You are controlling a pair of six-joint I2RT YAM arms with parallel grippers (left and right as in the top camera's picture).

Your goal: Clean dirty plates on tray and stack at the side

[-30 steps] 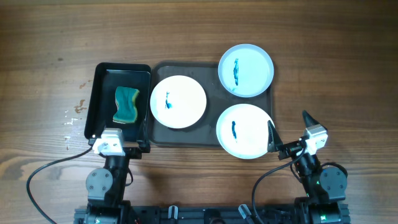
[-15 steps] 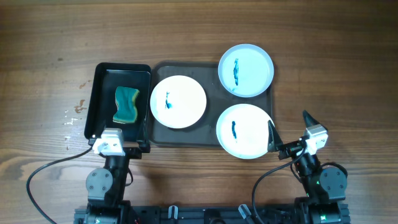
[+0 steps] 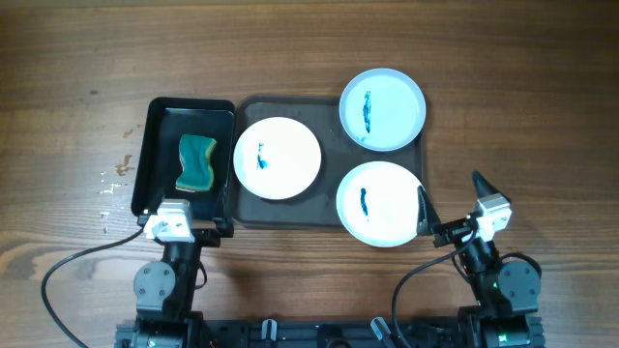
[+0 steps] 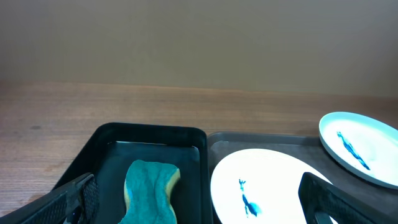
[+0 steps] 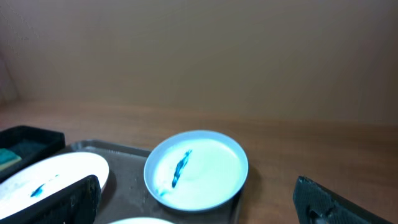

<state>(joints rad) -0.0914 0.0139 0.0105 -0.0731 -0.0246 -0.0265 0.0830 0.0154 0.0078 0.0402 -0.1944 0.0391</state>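
Three blue-smeared plates (image 3: 278,159) lie on the grey tray (image 3: 327,104), none wiped. Just short of them, my left gripper (image 3: 186,224) and right gripper (image 3: 449,198) gape wide, empty. The sponge (image 3: 196,162) ahead of my left, in the black tray (image 3: 155,145), likely comes first — I'd pinch its narrow waist squarely.

no readable text, labels, brands, numbers or signs on anything in view
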